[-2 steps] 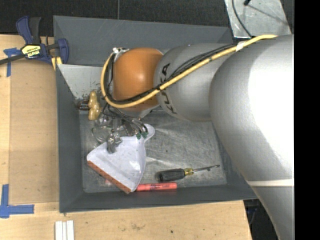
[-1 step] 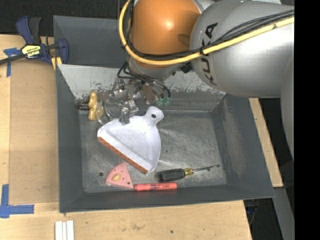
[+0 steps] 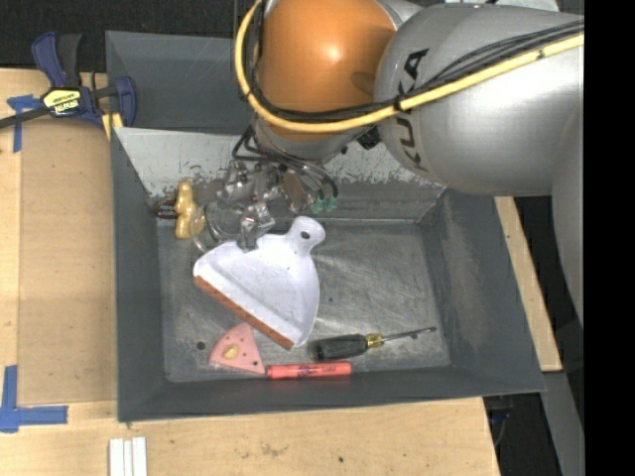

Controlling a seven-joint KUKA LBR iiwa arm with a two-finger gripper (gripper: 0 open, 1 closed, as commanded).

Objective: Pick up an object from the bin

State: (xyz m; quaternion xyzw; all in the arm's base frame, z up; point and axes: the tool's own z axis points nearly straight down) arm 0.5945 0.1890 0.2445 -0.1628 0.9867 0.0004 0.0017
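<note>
Orange wrist cover (image 3: 317, 53) is hanging over the back of the grey bin (image 3: 139, 296). Below it the gripper (image 3: 250, 211) is sitting low at the back-left, right at the upper edge of a white dustpan (image 3: 266, 284) with an orange front lip; whether it is released or clenched, cannot tell. Brass fitting (image 3: 186, 209) is lying just left of the gripper. Pink wedge (image 3: 236, 350), red pen (image 3: 310, 370) and black-handled screwdriver (image 3: 367, 343) are lying along the front wall.

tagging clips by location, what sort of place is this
Probably a robotics lab's bin-picking cell: a KUKA arm reaches into a grey metal bin of unrelated odds and ends, such as a white dustpan, a black-handled screwdriver and a red pen.
</note>
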